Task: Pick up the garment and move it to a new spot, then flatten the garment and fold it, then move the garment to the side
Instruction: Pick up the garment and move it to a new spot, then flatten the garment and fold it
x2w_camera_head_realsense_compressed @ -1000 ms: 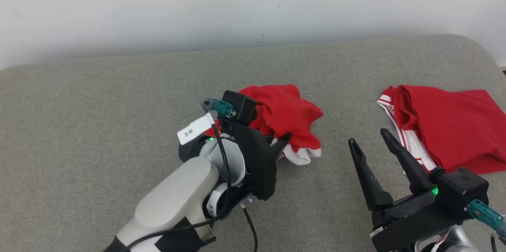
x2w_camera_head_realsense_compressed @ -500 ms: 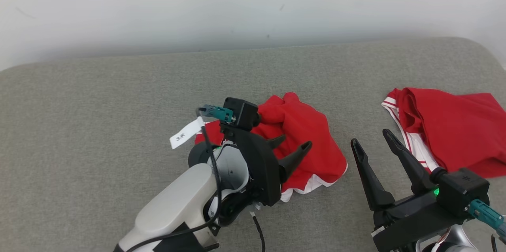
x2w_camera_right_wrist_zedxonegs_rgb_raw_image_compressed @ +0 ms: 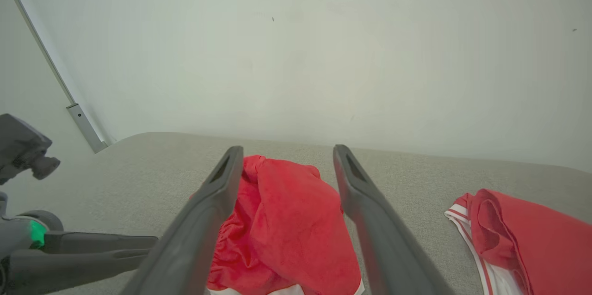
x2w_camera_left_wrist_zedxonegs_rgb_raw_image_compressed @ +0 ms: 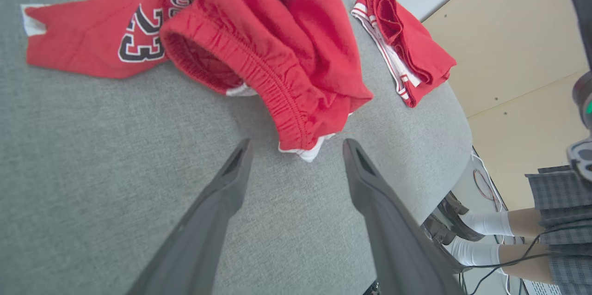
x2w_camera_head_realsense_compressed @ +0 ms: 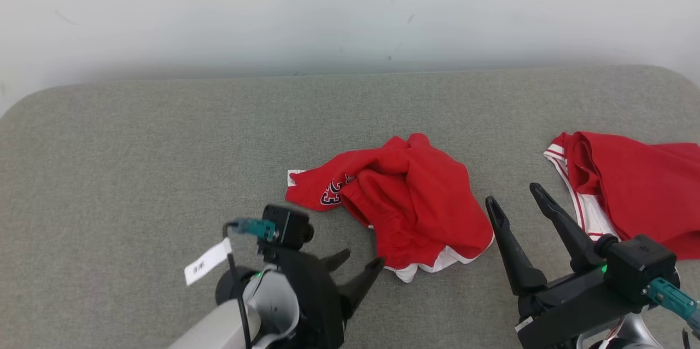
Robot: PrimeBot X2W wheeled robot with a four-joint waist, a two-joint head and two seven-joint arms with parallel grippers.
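Left gripper [x2w_camera_head_realsense_compressed: 363, 257] withdrawn from crumpled red cloth shorts [x2w_camera_head_realsense_compressed: 415, 196], now lying on grey fabric surface [x2w_camera_head_realsense_compressed: 136, 163]. Right gripper [x2w_camera_head_realsense_compressed: 511, 194] idle. Both jaws apart, empty. Flattening, folding, moving aside outstanding.

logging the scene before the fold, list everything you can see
shorts: one, red with white trim and a dark 23, crumpled mid-surface
folded garment: one, red with white stripes, at the surface's right end
surface: one, grey fabric, under both garments
wall: one, white, behind the surface
legs: a person's, white socks and dark shoes, on the floor past the surface's edge
tag: one, white, by the left wrist's cable
left gripper: one, dark, open and empty, just short of the shorts' near edge
right gripper: one, dark, open and empty, between shorts and folded garment
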